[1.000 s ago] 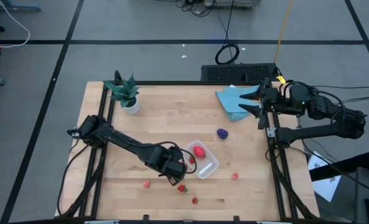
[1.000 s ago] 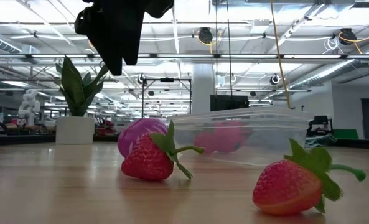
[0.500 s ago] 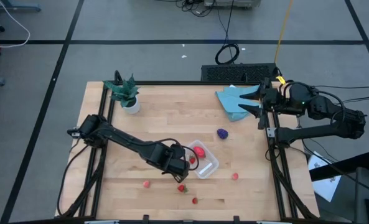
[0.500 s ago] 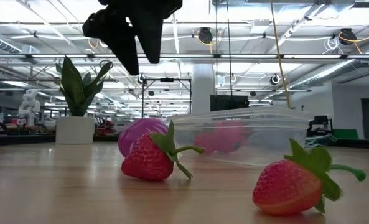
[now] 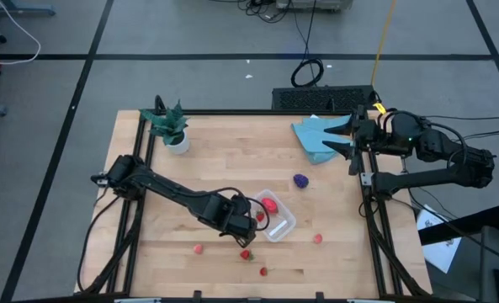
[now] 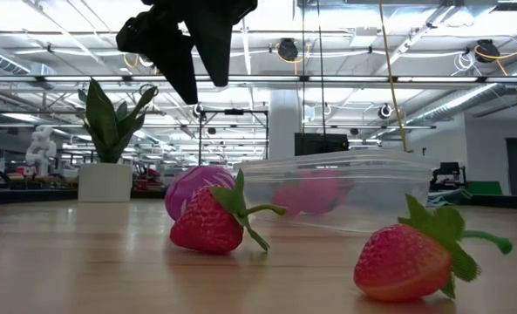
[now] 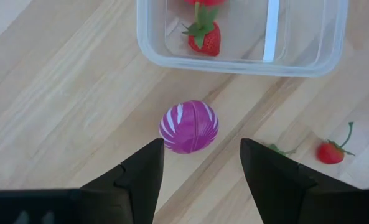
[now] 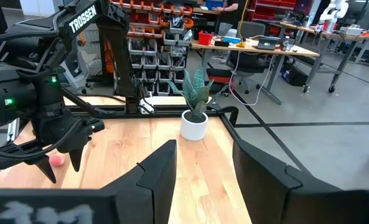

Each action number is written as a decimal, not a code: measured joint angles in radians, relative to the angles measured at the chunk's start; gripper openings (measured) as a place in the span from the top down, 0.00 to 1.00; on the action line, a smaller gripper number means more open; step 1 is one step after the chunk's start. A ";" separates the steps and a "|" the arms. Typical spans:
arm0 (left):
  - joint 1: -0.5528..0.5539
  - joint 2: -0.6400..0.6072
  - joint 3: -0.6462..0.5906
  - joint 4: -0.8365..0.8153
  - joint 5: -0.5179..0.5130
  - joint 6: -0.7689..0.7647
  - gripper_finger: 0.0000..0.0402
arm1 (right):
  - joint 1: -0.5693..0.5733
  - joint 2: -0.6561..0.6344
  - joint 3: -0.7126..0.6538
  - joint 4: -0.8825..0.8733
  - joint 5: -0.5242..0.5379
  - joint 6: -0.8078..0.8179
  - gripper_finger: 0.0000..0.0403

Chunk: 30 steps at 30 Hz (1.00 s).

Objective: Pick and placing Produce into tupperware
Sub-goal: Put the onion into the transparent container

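Dark and spread apart, the two fingers of the left gripper (image 7: 196, 168) hang open over the wooden table (image 5: 232, 160) with nothing between them. Directly below the gap lies a magenta ball with white stripes (image 7: 189, 127), resting on the wood just beside the near wall of the clear plastic tub (image 7: 333, 43) and not touching the fingers. In the low view the left gripper (image 6: 193, 65) hangs well above the table top.

Inside the tub, the left wrist view shows a small strawberry (image 7: 206, 38) with green leaves, and part of a second red piece at the tub's far edge. In the high view the tub (image 5: 283, 225) holds a larger red piece (image 5: 269, 204). Outside it, a strawberry with a stem (image 7: 331, 151) lies on the wood near the tub's corner.

More berries lie loose toward the table's front edge: a pink one (image 5: 199, 249), a red one (image 5: 263, 271) and another pink one (image 5: 318, 238). A dark purple piece (image 5: 300, 180) sits between the tub and a blue cloth (image 5: 316, 139).

The right gripper (image 5: 343, 135) waits at the table's far right side over the cloth, its fingers apart and empty. A potted plant (image 5: 172, 126) stands at the far left corner.
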 joint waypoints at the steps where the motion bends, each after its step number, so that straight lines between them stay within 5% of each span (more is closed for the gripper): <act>1: 0.000 0.000 0.000 0.000 0.000 0.000 0.46 | 0.000 0.000 0.000 0.000 0.000 0.000 0.63; 16: -0.004 0.030 -0.001 0.001 0.032 -0.039 0.25 | 0.000 0.000 0.000 -0.015 0.000 0.000 0.63; 30: -0.002 0.118 -0.002 0.003 0.068 -0.001 0.23 | 0.001 0.000 0.000 -0.010 -0.052 0.008 0.63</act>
